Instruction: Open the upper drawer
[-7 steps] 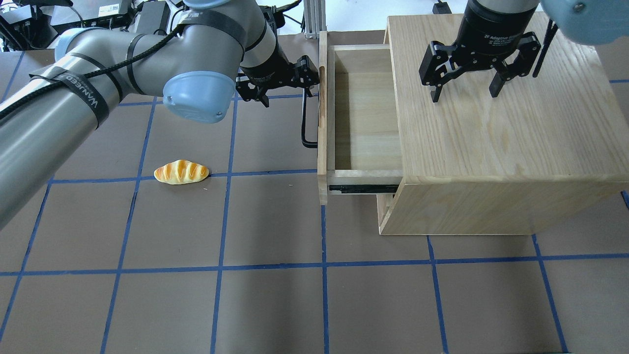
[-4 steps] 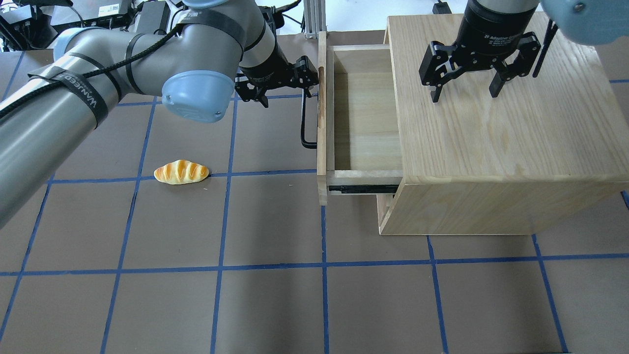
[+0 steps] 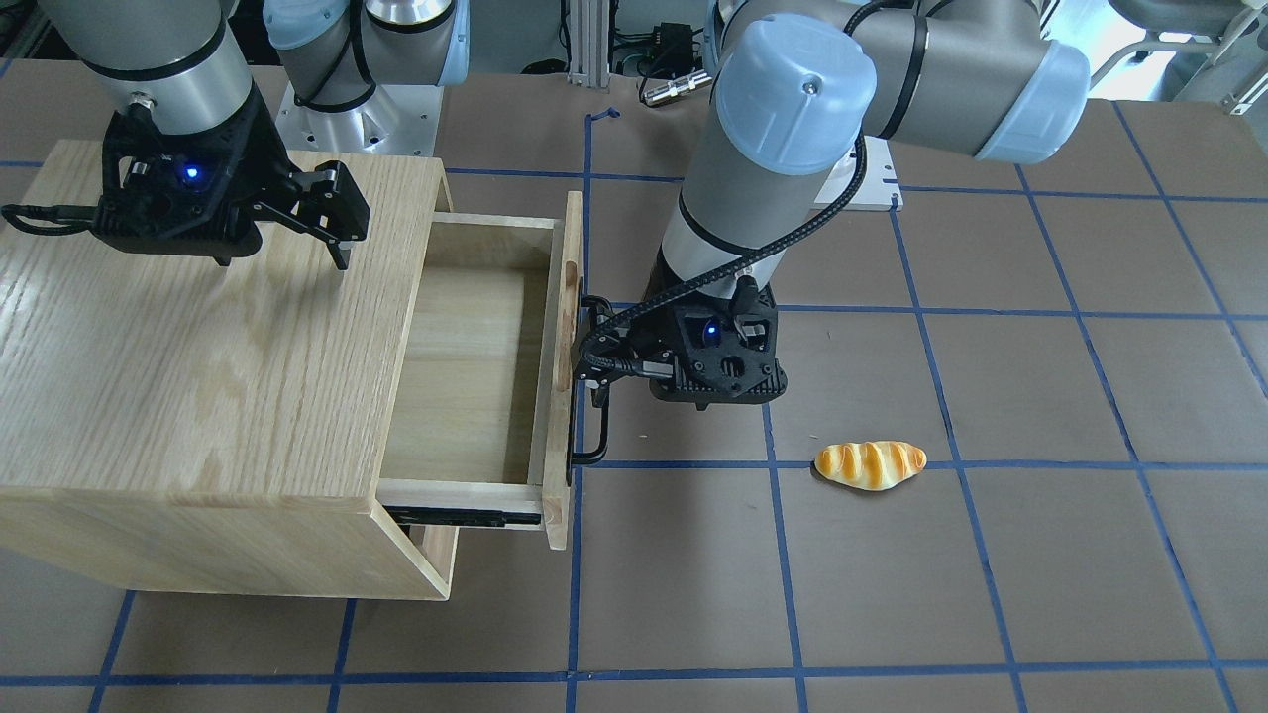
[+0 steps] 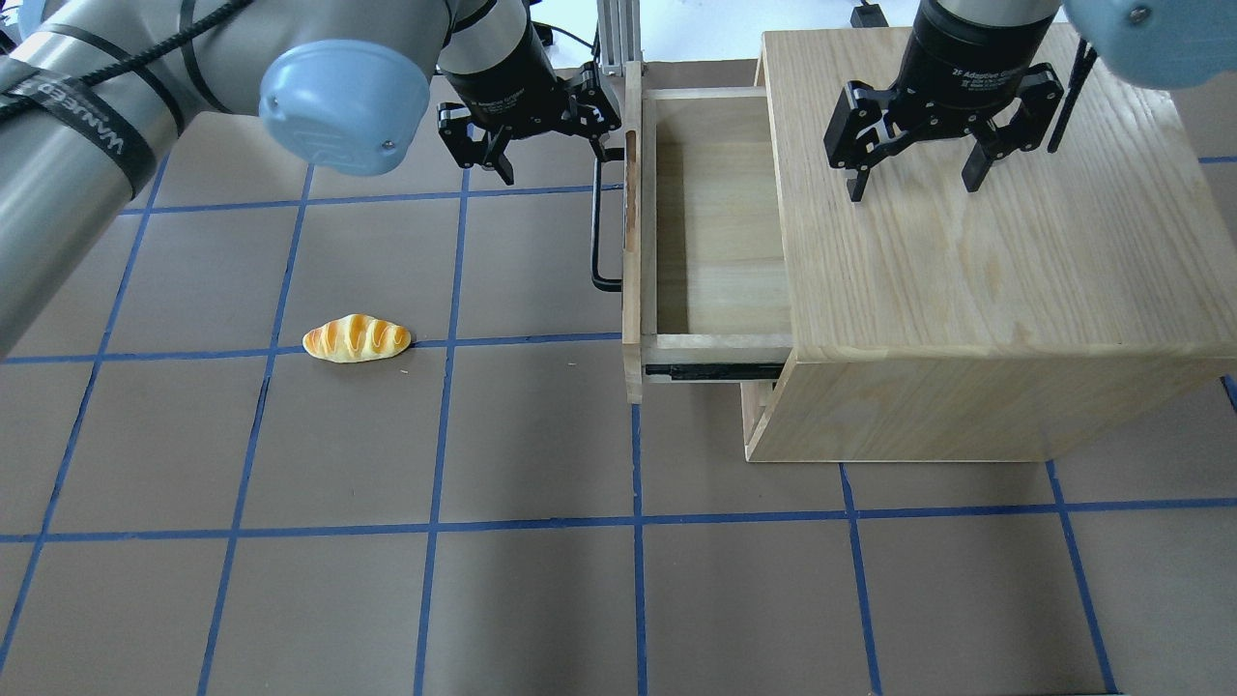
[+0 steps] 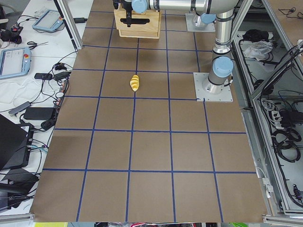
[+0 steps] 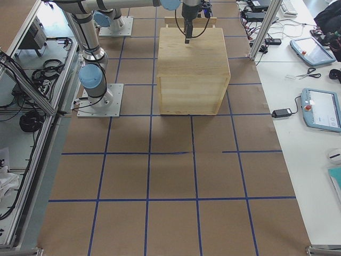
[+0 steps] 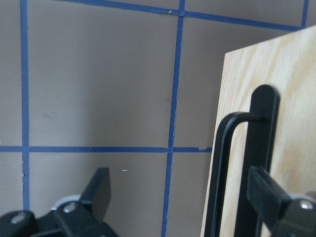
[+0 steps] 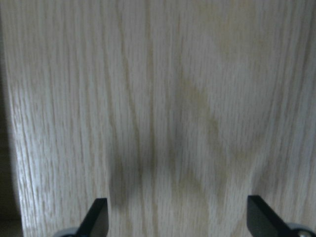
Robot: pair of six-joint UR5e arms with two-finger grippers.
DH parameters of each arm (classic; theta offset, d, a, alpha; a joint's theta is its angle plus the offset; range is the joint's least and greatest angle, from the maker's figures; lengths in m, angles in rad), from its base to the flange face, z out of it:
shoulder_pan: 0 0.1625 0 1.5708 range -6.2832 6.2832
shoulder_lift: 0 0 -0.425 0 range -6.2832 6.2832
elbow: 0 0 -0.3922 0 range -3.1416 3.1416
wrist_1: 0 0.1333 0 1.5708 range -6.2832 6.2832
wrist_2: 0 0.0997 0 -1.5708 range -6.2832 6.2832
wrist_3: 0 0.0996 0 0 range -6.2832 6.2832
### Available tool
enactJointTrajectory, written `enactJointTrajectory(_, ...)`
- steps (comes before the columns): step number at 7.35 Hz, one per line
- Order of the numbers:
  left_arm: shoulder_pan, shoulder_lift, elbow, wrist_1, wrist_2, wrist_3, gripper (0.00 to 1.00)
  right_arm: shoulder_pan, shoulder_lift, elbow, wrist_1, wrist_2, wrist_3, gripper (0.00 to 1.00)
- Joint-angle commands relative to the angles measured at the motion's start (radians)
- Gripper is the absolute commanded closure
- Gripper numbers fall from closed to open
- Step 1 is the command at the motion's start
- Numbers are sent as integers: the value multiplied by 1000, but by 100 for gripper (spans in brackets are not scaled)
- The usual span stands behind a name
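- L gripper (image 4: 554, 166) (1 of 2) sits just off the cabinet's (image 4: 966, 271) drawer side, by the far end of the drawer front. Jaws are spread wide, gripping nothing. In the wrist view the bar runs up between the fingers (image 7: 98, 190), hard by one of them, not pinched.
- 1 bread roll (image 4: 357, 338) lies on the table mat (image 4: 532, 599), well apart from the cabinet, out past the drawer front, w/ a wide stretch of mat between.
- 1 black handle (image 4: 596, 232) stands off the drawer front, its near end bent in to the wood.
- The upper drawer (image 4: 720, 232) stands out of the cabinet toward the L gripper, box open to view. Its front panel is the outermost wood edge. It has 1 oblong slot (image 3: 567, 317) and 1 black slide rail (image 4: 715, 370), bare on the near side.
- 1 oak cabinet, w/ gridded mat running on beyond its near edge.
- R gripper (image 4: 914, 188) hangs over the cabinet top, back from the drawer-side edge, jaws apart, nothing held. Can't tell if the tips touch the wood.
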Motion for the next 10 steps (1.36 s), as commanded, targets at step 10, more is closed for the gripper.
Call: enactJointTrajectory(10, 329, 196, -39, -257, 163, 310, 0, 0, 0, -1, 0, 0, 0, 0)
